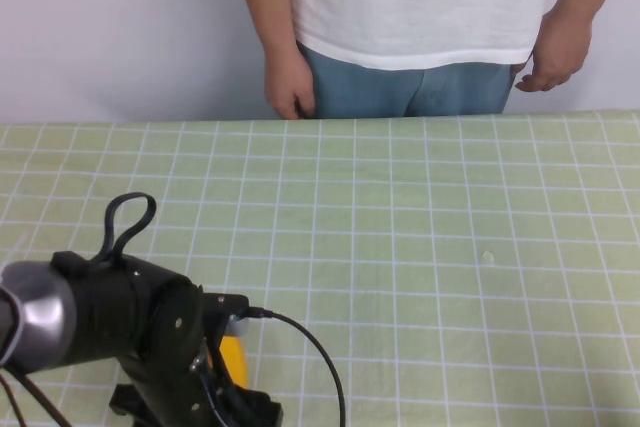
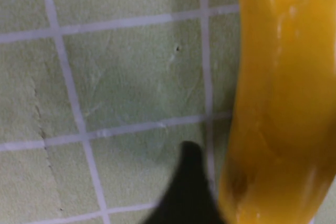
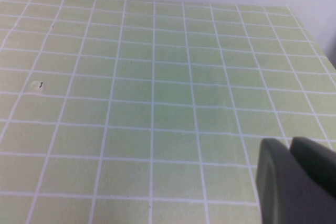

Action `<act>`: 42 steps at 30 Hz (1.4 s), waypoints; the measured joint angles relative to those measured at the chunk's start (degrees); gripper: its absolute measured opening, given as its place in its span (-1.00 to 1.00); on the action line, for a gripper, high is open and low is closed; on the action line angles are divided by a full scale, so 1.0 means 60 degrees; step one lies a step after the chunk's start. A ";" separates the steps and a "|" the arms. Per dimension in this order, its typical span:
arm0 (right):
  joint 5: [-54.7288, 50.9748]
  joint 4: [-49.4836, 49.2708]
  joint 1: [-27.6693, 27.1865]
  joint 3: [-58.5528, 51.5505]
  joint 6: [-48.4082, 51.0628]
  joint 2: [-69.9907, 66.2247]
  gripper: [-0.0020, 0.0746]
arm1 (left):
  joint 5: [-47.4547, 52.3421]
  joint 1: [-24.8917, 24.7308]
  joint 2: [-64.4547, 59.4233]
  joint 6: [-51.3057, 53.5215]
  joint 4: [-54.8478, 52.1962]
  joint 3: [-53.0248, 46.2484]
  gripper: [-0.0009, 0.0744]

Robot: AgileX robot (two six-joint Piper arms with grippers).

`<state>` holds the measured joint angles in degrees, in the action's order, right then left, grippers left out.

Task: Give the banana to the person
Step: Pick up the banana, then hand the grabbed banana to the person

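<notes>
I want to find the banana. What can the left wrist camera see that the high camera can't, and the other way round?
Only the left wrist view shows the banana's smooth length close up, beside the left end effector. Only the high view shows the person standing behind the table with hands down, and the left arm. Both show the banana and the green checked cloth. The right end effector appears in neither.

left arm [image 1: 130, 337]: black housing, silver-grey joint | black cable [image 1: 310, 352], looped cord | right gripper [image 3: 296, 182]: dark grey

Yellow banana [image 1: 234, 360] lies near edge; person [image 1: 420, 17] stands opposite.
</notes>
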<state>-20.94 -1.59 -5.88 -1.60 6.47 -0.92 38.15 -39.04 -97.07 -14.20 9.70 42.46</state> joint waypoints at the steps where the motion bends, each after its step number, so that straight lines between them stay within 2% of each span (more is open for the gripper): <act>1: 0.0000 0.0000 0.0000 0.0000 0.0000 0.0000 -0.97 | 0.0000 0.0000 -0.0019 0.0000 0.0000 0.0000 0.44; 4: 0.0000 0.0000 0.0000 0.0000 0.0000 0.0000 -0.97 | 0.0000 0.0000 -0.0055 0.0022 0.0000 0.0000 -0.17; 5: 0.0000 0.0000 0.0000 0.0000 0.0000 0.0000 -0.97 | 0.0000 0.0000 -0.0055 0.0022 -0.0061 0.0000 -0.33; 6: 0.0000 0.0000 0.0000 0.0000 0.0000 0.0000 -0.97 | 0.0000 0.0000 -0.0055 0.0040 -0.0120 0.0000 -0.24; 18: 0.0000 0.0000 0.0000 0.0000 0.0000 0.0000 -0.97 | 0.0337 0.0000 0.0467 0.0826 -0.1018 0.0000 -0.27; 27: 0.0000 0.0000 0.0000 0.0000 0.0000 0.0000 -0.97 | 0.0913 0.0000 0.2816 0.0943 -0.4166 0.0043 -0.27; 31: 0.0000 0.0000 0.0000 0.0000 0.0000 0.0000 -0.97 | 0.1147 0.0000 0.3679 0.1197 -0.5499 0.0588 -0.27; 35: 0.0000 0.0000 0.0000 0.0000 0.0000 0.0000 -0.97 | 0.1353 0.0000 0.3953 0.2854 -0.5633 0.1752 -0.27; 42: 0.0000 0.0000 0.0000 0.0000 0.0000 0.0000 -0.97 | 0.2516 0.0000 0.3478 0.6867 -0.4277 0.4573 -0.27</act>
<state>-20.94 -1.59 -5.88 -1.60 6.47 -0.92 53.25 -39.04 -76.20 27.00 -15.96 69.89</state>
